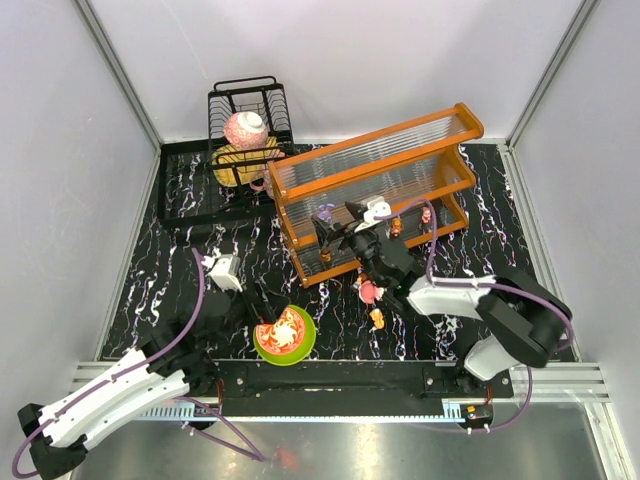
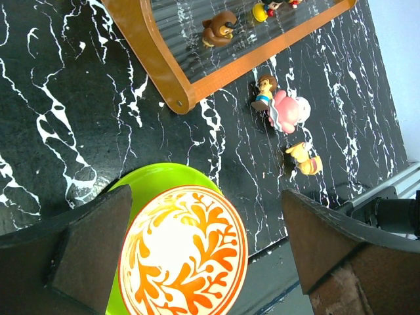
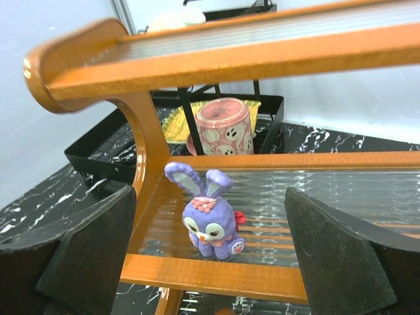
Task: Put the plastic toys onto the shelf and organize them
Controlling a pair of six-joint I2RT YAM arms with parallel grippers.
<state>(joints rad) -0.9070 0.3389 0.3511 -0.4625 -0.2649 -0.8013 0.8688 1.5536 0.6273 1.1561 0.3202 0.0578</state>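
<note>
Progress partial: we see a purple bunny (image 3: 209, 211) upright on the middle tier of the shelf (image 3: 216, 272), just ahead of our right end effector (image 3: 210, 197), whose jaws stand wide and empty. Three figurines (image 2: 289, 111) lie on the worktop (image 2: 65, 98) ahead of our wide-open left end effector (image 2: 205, 193), which hovers over a green-rimmed bowl (image 2: 184, 262).
</note>
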